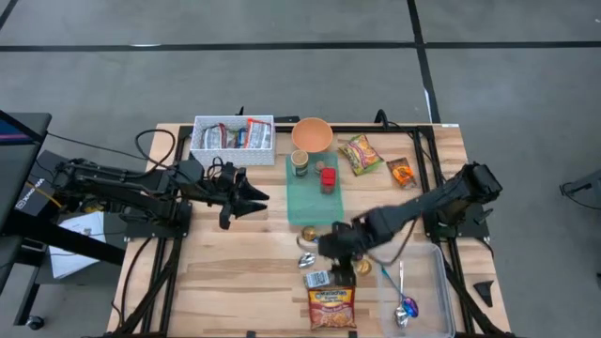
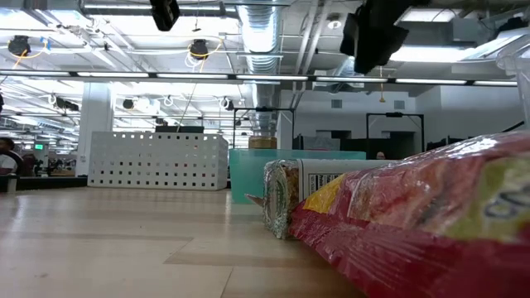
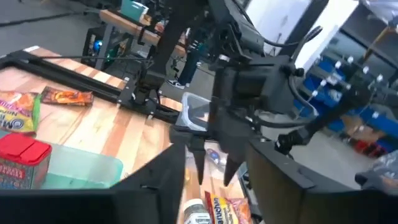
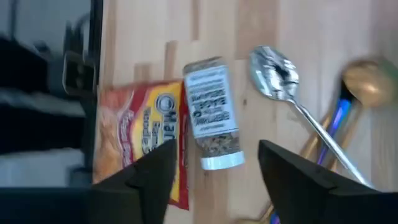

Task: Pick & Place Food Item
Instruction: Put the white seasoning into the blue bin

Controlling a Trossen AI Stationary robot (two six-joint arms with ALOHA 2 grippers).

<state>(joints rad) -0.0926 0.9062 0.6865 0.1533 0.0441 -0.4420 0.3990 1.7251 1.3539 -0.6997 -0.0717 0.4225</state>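
A red noodle packet (image 1: 331, 308) lies flat at the table's near edge, with a small labelled spice jar (image 1: 317, 279) on its side just beyond it. My right gripper (image 1: 338, 255) hangs above these two, slanting down, open; in its wrist view the jar (image 4: 211, 118) and packet (image 4: 143, 140) lie ahead of the open fingers (image 4: 155, 177). My left gripper (image 1: 255, 199) waits level at the table's left, open and holding nothing, pointing at the green mat (image 1: 313, 202).
On the mat stand a can (image 1: 300, 164) and a red tin (image 1: 327, 178). Behind are an orange bowl (image 1: 312, 134), a white basket (image 1: 233, 134) and two snack bags (image 1: 360, 155). Spoons (image 4: 273, 65) lie beside the jar. A clear tray (image 1: 434, 272) sits at the near right.
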